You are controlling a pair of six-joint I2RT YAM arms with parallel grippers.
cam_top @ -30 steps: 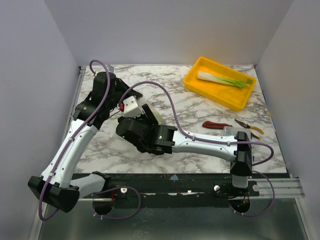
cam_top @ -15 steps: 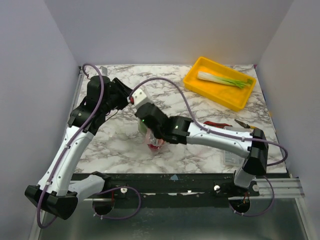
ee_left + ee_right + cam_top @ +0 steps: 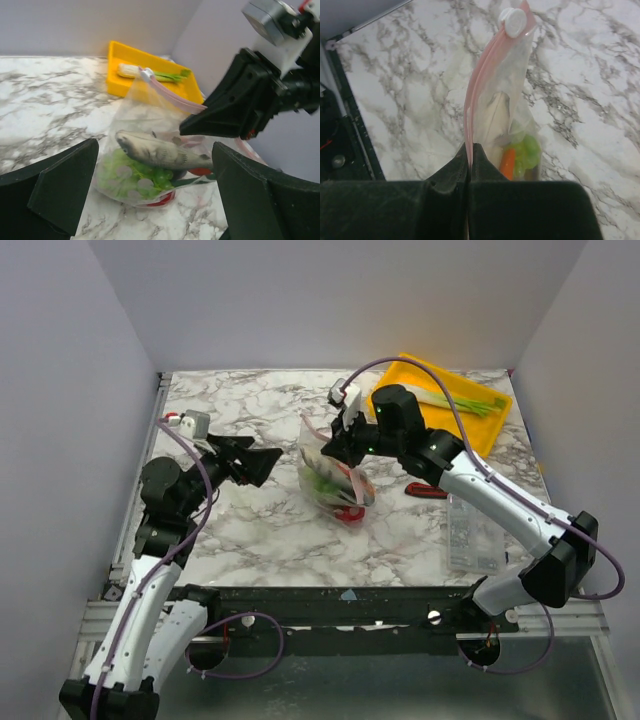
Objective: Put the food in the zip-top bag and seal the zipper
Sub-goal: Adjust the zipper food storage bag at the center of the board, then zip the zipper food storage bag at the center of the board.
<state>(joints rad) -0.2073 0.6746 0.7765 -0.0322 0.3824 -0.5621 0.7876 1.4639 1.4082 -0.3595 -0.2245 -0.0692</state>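
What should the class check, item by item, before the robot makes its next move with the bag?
1. Right hand shut on the zipper: ok.
2. Left hand open, apart from the zip-top bag: ok.
3. Green grapes inside the bag: ok.
4. All food bagged: not ok, the leek lies in the yellow tray.
5. Zipper pressed shut up to its white slider: cannot tell.
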